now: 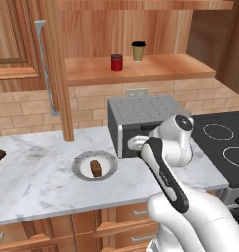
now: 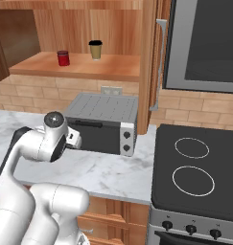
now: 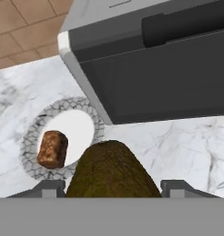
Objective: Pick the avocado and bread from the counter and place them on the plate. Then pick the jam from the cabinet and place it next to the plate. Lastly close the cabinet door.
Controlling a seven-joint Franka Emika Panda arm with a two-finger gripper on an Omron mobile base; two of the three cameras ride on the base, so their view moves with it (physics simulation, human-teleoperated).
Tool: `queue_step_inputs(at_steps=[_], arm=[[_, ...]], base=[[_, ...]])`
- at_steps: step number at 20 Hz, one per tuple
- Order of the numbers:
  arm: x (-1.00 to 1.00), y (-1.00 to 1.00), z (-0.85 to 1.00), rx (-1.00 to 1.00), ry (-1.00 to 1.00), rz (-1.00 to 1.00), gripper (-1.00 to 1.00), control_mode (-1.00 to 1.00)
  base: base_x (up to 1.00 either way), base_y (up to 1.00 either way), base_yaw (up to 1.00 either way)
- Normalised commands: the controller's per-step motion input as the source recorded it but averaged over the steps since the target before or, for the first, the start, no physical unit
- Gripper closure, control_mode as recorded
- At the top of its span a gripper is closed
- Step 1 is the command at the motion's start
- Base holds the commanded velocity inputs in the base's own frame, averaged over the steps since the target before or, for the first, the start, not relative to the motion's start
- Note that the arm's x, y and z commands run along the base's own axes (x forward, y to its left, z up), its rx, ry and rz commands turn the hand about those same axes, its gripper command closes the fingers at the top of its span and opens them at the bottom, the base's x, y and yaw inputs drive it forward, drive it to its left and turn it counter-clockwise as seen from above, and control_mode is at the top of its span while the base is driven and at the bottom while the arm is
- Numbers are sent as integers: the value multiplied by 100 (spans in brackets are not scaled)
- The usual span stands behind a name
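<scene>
One dark olive-green roundish avocado (image 3: pixel 112 169) sits held in our pincer (image 3: pixel 112 184); the grey-rimmed round plate (image 3: pixel 32 138) lies just beyond, leftward.

Tan brick backsplash (image 1: pixel 22 115), black stovetop (image 2: pixel 199 167)
</scene>
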Motion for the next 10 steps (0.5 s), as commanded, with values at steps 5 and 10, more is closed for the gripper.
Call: queue_step_inputs(at_steps=[5,10], arm=[[14,64,6,0,0,0,100,-100],[30,54,0,0,0,0,100,-100]], base=[[0,0,0],[0,0,0]])
